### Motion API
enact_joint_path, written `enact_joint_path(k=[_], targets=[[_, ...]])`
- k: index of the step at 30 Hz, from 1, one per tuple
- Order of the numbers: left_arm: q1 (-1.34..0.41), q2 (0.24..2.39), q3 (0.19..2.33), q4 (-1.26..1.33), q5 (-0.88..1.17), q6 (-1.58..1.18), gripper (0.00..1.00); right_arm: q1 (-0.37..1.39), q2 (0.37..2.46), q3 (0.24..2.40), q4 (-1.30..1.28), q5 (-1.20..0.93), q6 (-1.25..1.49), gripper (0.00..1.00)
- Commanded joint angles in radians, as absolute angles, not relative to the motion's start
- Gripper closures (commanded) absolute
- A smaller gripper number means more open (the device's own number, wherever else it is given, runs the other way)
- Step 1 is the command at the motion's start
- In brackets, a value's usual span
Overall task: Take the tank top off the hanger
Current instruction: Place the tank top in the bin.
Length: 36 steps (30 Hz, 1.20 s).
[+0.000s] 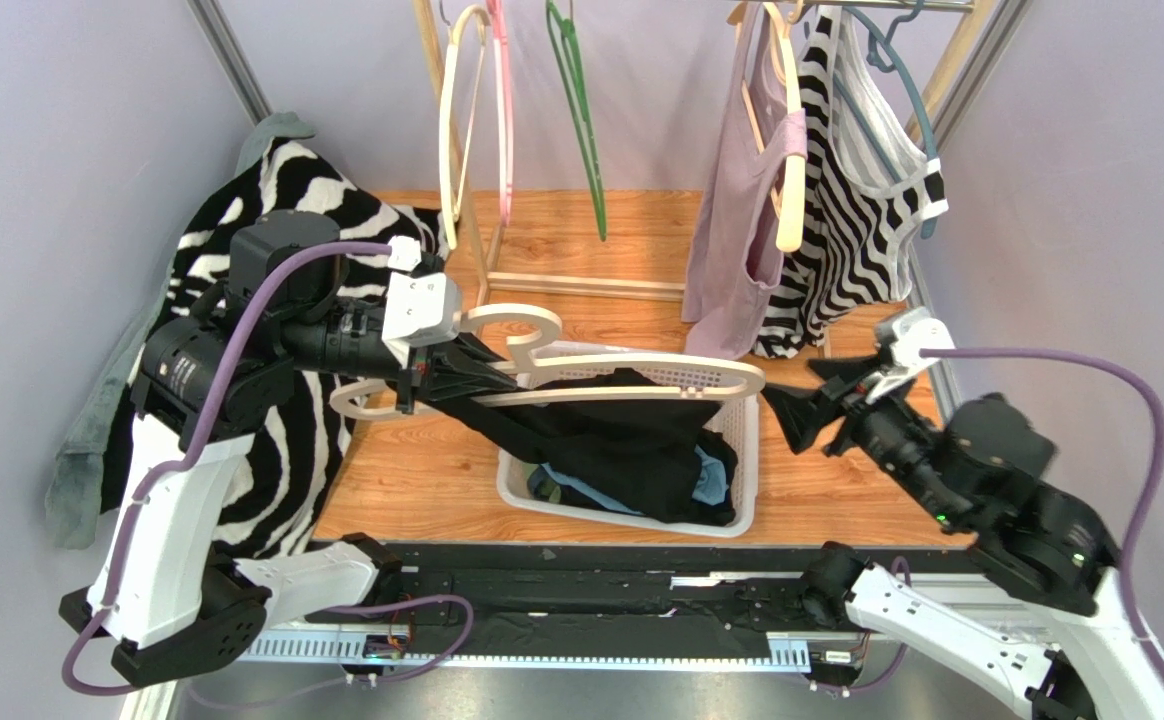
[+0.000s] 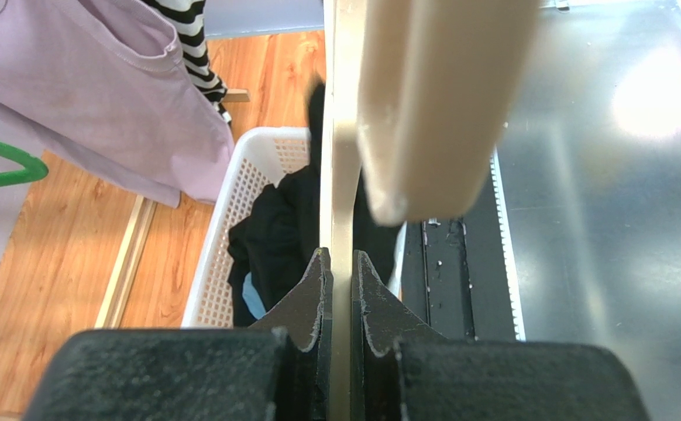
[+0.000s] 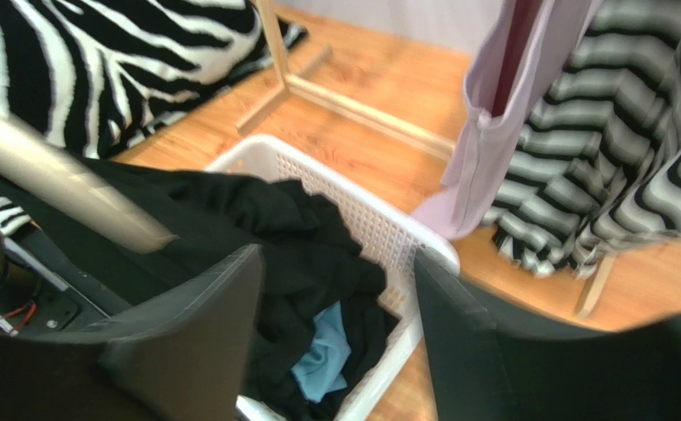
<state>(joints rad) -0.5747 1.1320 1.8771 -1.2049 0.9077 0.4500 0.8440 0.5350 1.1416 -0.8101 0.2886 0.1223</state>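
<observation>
Your left gripper (image 1: pixel 411 368) is clamped on the cream wooden hanger (image 1: pixel 618 368). In the left wrist view its two black fingers (image 2: pixel 304 294) press against the hanger's thin edge from either side. The hanger lies roughly level above the white perforated plastic basket (image 1: pixel 746 450), with its hook end at the gripper and its far tip reaching past the basket's right rim.

The black tank top (image 1: pixel 618 435) hangs down from the hanger and piles into the basket. Most of the fabric sits inside, on top of a light blue cloth (image 3: pixel 322 355). Near the left gripper a band of black fabric seems to be looped over the hanger's arm, though you cannot tell this for certain from the top view.

Your right gripper (image 3: pixel 337 259) is just off the basket's right side with its fingers spread wide. Nothing is between them, and the right wrist view looks straight through the gap onto the tank top and the basket wall.

Behind the basket, a lilac top (image 1: pixel 738 225) and a black-and-white striped top (image 1: pixel 859 225) hang on the wooden rack. A zebra-print cloth (image 1: pixel 288 225) lies on the left of the wooden table (image 1: pixel 393 465).
</observation>
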Motion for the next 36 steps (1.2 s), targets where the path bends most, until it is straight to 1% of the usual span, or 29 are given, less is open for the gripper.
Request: enact_joint_path(k=[1,4,9,13,16,21,23,26,29,30,32,33,35,36], targets=[[-0.569,1.173,1.908,-1.160,0.902,0.443,1.00,0.847,0.508,1.316,-0.825,0.213,0.003,0.24],[-0.571,1.198,1.919,-1.164,0.917,0.440,1.00,0.847,0.511,1.379,-0.816,0.152,-0.070,0.21],[-0.600,1.215,1.913,-1.193,0.966,0.446,1.00,0.847,0.592,1.416,-0.758,-0.078,-0.132,0.21],[-0.635,1.210,1.872,-1.223,0.991,0.474,1.00,0.847,0.711,1.465,-0.733,-0.280,-0.166,0.26],[-0.643,1.201,1.853,-1.230,0.991,0.485,1.00,0.847,0.808,1.512,-0.735,-0.392,-0.175,0.28],[-0.646,1.184,1.845,-1.239,0.985,0.499,1.00,0.847,0.920,1.571,-0.752,-0.492,-0.175,0.32],[-0.647,1.183,1.844,-1.241,0.982,0.505,1.00,0.848,0.940,1.578,-0.770,-0.526,-0.170,0.33],[-0.650,1.180,1.844,-1.246,0.979,0.514,1.00,0.848,0.963,1.580,-0.813,-0.540,-0.175,0.36],[-0.655,1.181,1.844,-1.246,0.977,0.515,1.00,0.848,0.973,1.577,-0.857,-0.543,-0.175,0.47],[-0.657,1.181,1.848,-1.244,0.973,0.517,1.00,0.847,0.970,1.574,-0.870,-0.545,-0.173,0.56],[-0.657,1.183,1.851,-1.246,0.960,0.517,1.00,0.847,0.954,1.556,-0.873,-0.540,-0.169,0.66],[-0.655,1.183,1.858,-1.244,0.957,0.515,1.00,0.847,0.947,1.549,-0.876,-0.535,-0.169,0.79],[-0.657,1.184,1.861,-1.233,0.942,0.511,1.00,0.847,0.917,1.531,-0.876,-0.517,-0.172,0.91],[-0.657,1.187,1.865,-1.229,0.937,0.506,1.00,0.847,0.905,1.525,-0.874,-0.506,-0.170,1.00]])
